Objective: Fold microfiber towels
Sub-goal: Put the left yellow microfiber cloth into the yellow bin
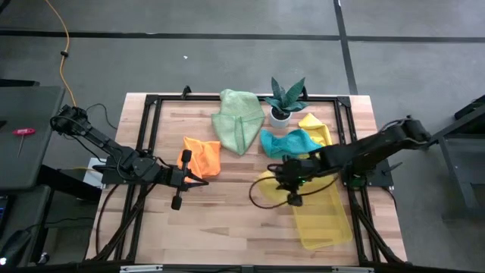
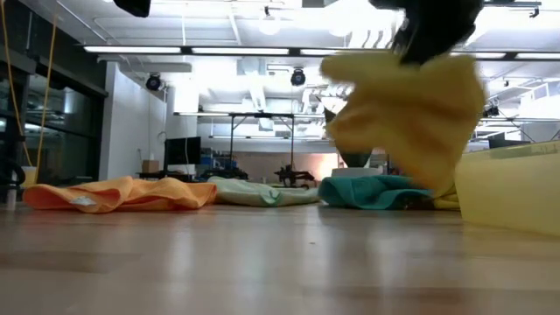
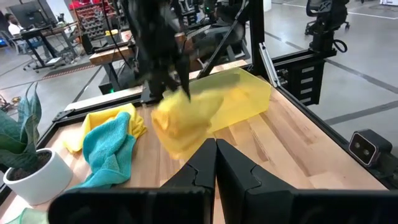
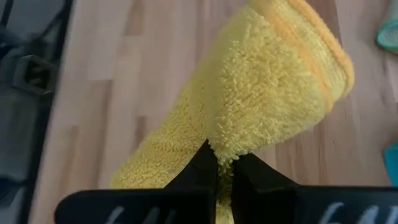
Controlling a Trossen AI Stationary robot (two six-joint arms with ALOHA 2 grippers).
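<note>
A yellow microfiber towel (image 4: 261,93), bunched and doubled over, hangs from my right gripper (image 4: 219,163), which is shut on it above the table's middle right (image 1: 288,189). In the low view the towel (image 2: 411,114) droops below the dark fingers. An orange towel (image 1: 201,157), a pale green towel (image 1: 237,117), a teal towel (image 1: 288,142) and a second yellow towel (image 1: 314,125) lie crumpled on the table. My left gripper (image 3: 216,155) is shut and holds nothing; it hovers at the left, near the orange towel (image 1: 182,182). My right gripper pinches a bunched fold of the yellow towel (image 4: 225,146) between its two fingers, several layers thick, coming from above at a slant. The towel hangs slack below the fingers (image 3: 165,74). I cannot tell whether its lower end (image 3: 186,146) touches the table.
A translucent yellow tray (image 1: 322,216) lies at the near right, just beside the hanging towel. A small plant in a white pot (image 1: 282,102) stands at the far middle. A black frame (image 1: 151,102) borders the table. Bare wood shows at the near middle (image 1: 227,220).
</note>
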